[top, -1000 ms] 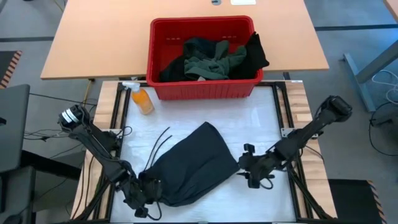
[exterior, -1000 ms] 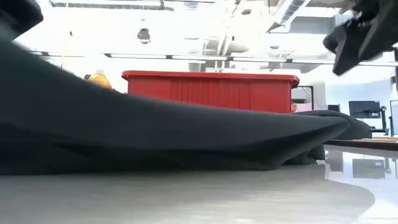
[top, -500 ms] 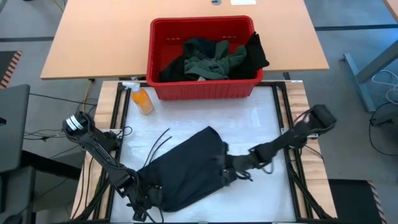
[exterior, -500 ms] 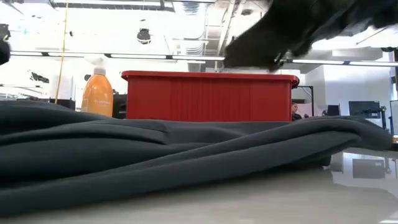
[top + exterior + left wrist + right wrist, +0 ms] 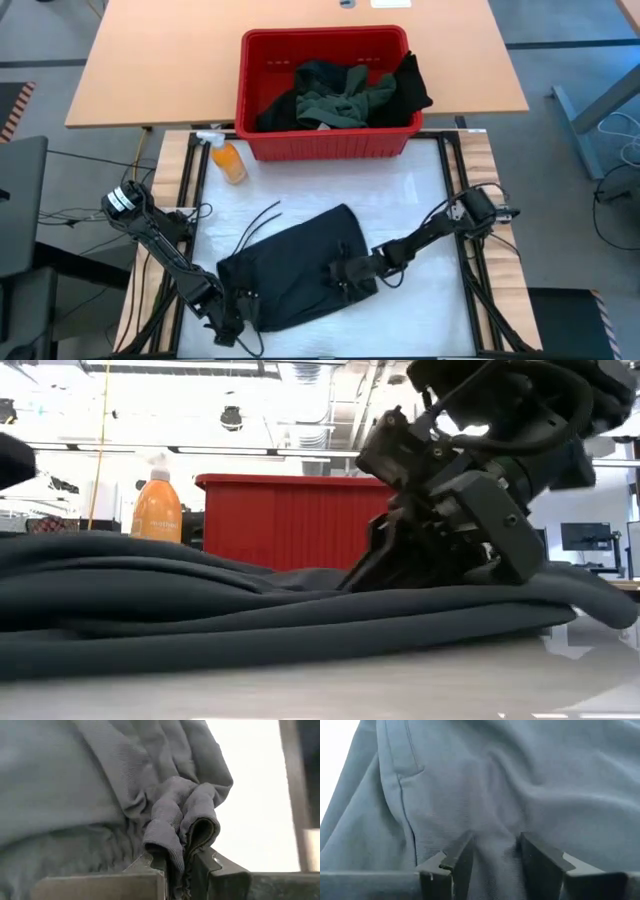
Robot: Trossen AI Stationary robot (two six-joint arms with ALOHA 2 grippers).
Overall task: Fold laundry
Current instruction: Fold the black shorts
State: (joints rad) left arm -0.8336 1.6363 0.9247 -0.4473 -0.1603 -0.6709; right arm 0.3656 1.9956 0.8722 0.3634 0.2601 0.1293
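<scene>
I am clamping the left gripper [image 5: 238, 318] on the black garment's [image 5: 290, 270] seven-o'clock hem mid-bench while the right gripper [image 5: 345, 277], jaws parted, is pressing its four-o'clock edge; bunched cloth risks slipping.

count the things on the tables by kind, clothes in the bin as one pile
black garment on the mat: 1
clothes pile: 1
red bin: 1
orange bottle: 1
total: 4
</scene>
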